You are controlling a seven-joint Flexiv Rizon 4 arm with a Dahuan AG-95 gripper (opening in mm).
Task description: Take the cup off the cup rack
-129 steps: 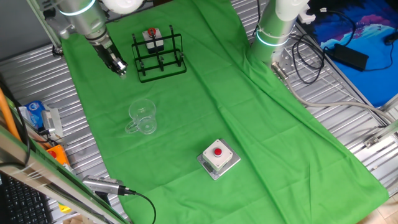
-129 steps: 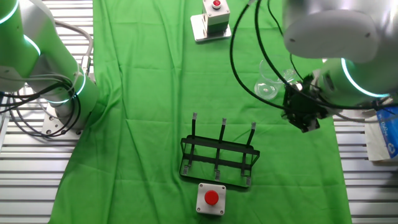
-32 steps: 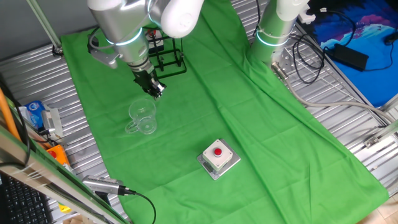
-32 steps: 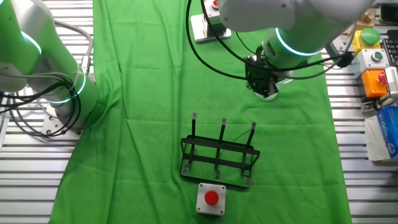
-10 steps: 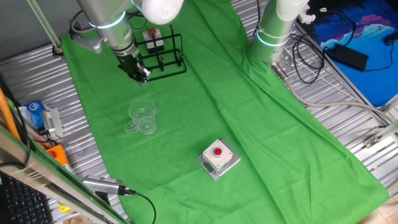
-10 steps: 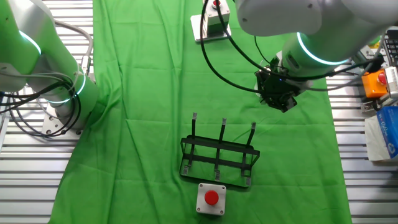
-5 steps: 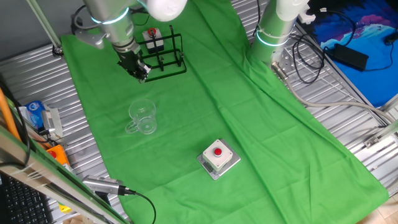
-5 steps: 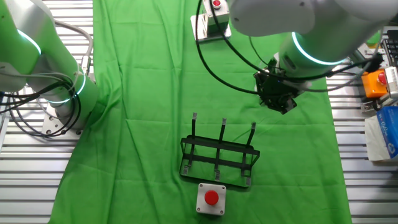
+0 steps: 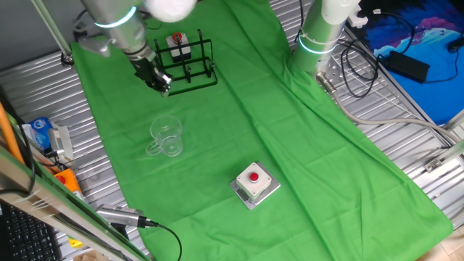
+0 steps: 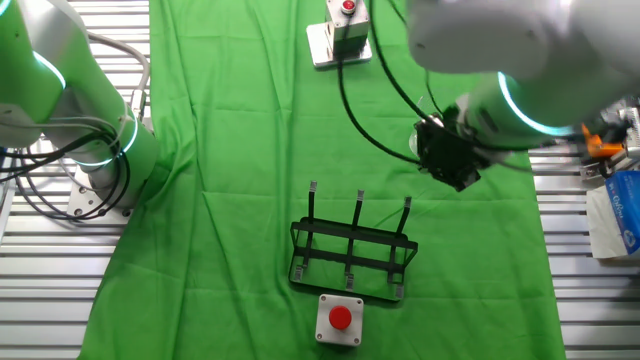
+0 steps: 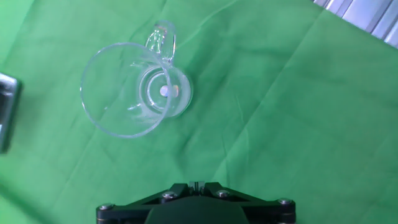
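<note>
Green cloth (image 9: pixel 304 145) is spread over a slatted metal table, with the cup standing off the rack.

The gripper (image 9: pixel 161 85) is pressed together: its fingertips are seen meeting in the hand view, at the lower edge, and both fixed views show it as a small dark mass. It is held above the cloth just at 9 o'clock of the cup rack (image 9: pixel 185 62), near the rack's corner. At 6 o'clock of the gripper, well apart, the cup (image 9: pixel 167 136) is seen upright on the cloth, apart from the rack, handle toward 7 o'clock. In the hand view the cup (image 11: pixel 135 89) is viewed from above, mouth open upward. A grey box with a red button (image 9: pixel 254 183) is placed near 4 o'clock of the cup. A second button box (image 10: pixel 339 320) is seen just beside the rack (image 10: pixel 352 255) in the other fixed view.
</note>
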